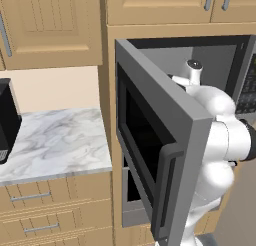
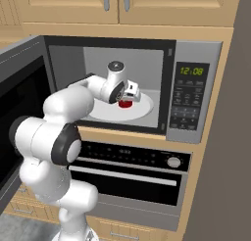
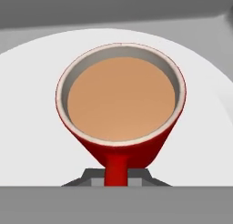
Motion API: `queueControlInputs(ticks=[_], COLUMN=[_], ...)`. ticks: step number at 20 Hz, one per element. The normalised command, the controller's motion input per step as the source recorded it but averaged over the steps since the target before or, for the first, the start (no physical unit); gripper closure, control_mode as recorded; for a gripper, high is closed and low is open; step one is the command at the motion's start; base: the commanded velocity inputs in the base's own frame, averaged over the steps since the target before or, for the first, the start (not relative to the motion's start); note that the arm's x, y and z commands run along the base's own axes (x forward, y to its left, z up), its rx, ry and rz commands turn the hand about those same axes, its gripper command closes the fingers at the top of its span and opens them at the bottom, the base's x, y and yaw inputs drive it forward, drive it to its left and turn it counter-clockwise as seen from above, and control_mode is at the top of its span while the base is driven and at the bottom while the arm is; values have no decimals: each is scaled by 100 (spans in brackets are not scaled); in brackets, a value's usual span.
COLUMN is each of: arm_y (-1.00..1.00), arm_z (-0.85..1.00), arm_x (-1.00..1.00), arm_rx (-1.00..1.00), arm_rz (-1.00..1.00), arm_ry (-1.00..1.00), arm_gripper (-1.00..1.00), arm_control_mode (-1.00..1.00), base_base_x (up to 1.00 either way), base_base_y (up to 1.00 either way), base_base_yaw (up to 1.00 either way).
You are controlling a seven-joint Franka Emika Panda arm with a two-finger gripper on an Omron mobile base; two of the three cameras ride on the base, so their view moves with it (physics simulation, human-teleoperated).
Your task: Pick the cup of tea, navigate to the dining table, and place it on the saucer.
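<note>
My pincer straddles the cup of tea's handle inside the microwave; whether it grips yet, I cannot tell. I should squeeze squarely and lift level.

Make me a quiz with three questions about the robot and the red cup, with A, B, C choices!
1. Where is the cup of tea?
A. on the marble counter
B. inside the microwave
C. in a drawer

2. What colour is the cup outside?
A. red
B. blue
C. green

3. How is the microwave door?
A. shut
B. missing
C. swung open

Answers:
1 B, the cup sits on the white turntable inside, with the gripper at it.
2 A, the hand view shows its red wall and handle.
3 C, the door stands wide open in both base views.
</note>
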Motion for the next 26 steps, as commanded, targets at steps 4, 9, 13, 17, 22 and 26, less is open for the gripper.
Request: queueControlInputs(ticks=[4, 9, 13, 17, 22, 26], arm_y=[0, -3, -4, -1, 0, 0], arm_z=[19, 36, 47, 47, 43, 33], arm_x=[-59, -92, -99, -100, -100, -100], arm_rx=[2, 5, 6, 7, 6, 6], arm_rz=[0, 0, 0, 0, 0, 0], arm_ry=[0, -1, 0, -1, -2, -2], arm_gripper=[100, 100, 100, 100, 100, 100], arm_control_mode=[-100, -100, -100, -100, -100, -100], base_base_x=[0, 0, 0, 0, 0, 0], base_base_y=[0, 0, 0, 0, 0, 0], base_base_yaw=[0, 0, 0, 0, 0, 0])
